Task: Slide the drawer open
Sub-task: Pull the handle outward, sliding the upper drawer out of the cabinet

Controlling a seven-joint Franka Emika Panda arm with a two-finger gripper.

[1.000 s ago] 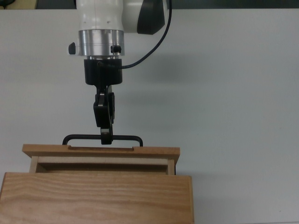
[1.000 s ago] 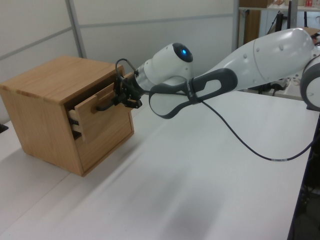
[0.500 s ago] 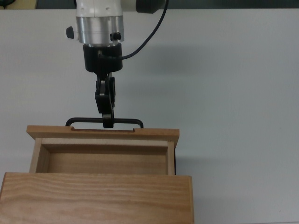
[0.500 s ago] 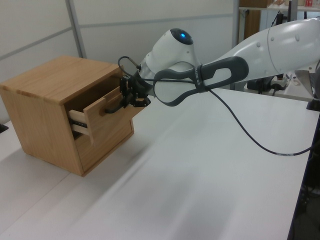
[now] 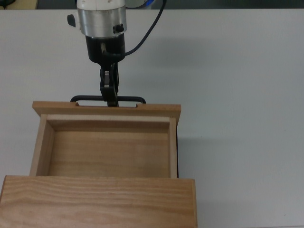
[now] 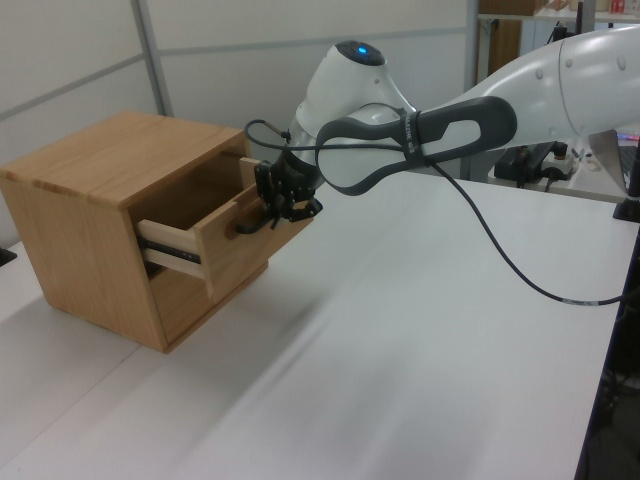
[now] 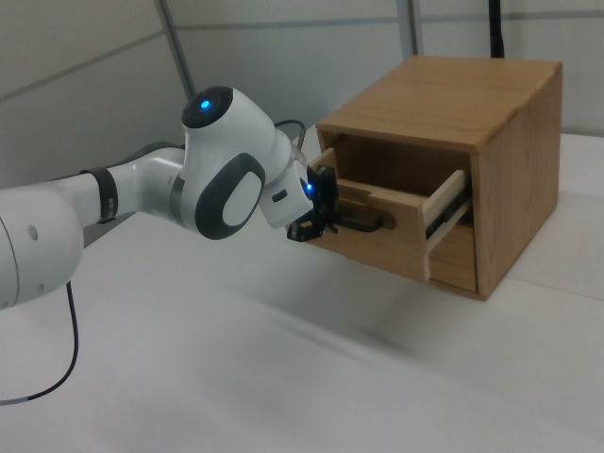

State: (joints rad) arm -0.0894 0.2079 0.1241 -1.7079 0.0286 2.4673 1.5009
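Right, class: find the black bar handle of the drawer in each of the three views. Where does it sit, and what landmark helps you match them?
Top view: handle left of centre, above the drawer front, gripper on it.
Left view: handle left of centre, on the front panel.
Right view: handle right of centre, beside the gripper.
Shared landmark: the wooden cabinet behind the drawer.

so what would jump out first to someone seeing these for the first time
Probably the drawer, pulled well out of the wooden cabinet at the bottom of the top view, its pale interior bare. Next, the tool closed on the drawer's black handle, with the big white arm reaching in from the left view's right.
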